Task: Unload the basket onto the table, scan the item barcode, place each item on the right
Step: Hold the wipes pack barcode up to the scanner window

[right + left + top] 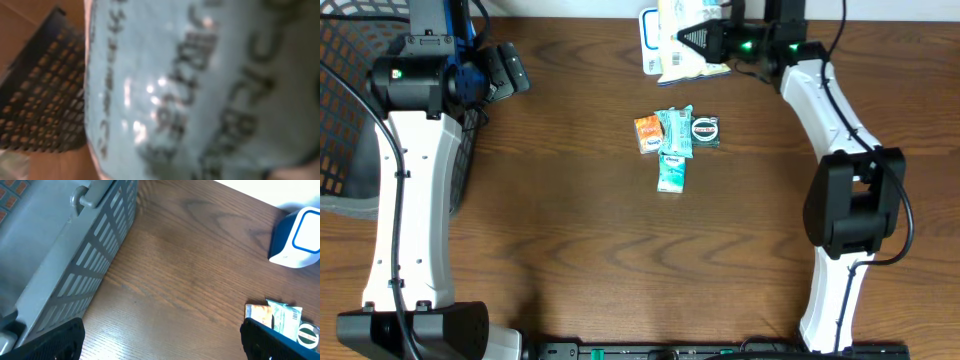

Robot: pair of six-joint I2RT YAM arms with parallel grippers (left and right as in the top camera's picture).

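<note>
At the far edge of the table (570,250), the right gripper (692,42) pinches a pale blue packet (672,55), its fingers pressed together on the wrapper. The packet hangs just in front of the fingertips and overlaps the blue-and-white scanner (649,40) as seen from overhead. From the right wrist camera the packet (200,90) fills nearly the whole frame, its dark lettering too blurred to read.

Across the table, the left gripper (510,70) is held with its fingers spread wide and nothing between them, just beside the mesh basket (350,60) at the left edge. The left wrist view shows the basket's slatted grey wall (60,255) close by, the scanner (300,237) well apart to the upper right; the basket's inside cannot be made out.

Near the table's middle lies a tight cluster: an orange packet (647,133), a teal packet (675,130) and a round-labelled dark item (706,131) side by side, with a small teal packet (671,174) just below them.
</note>
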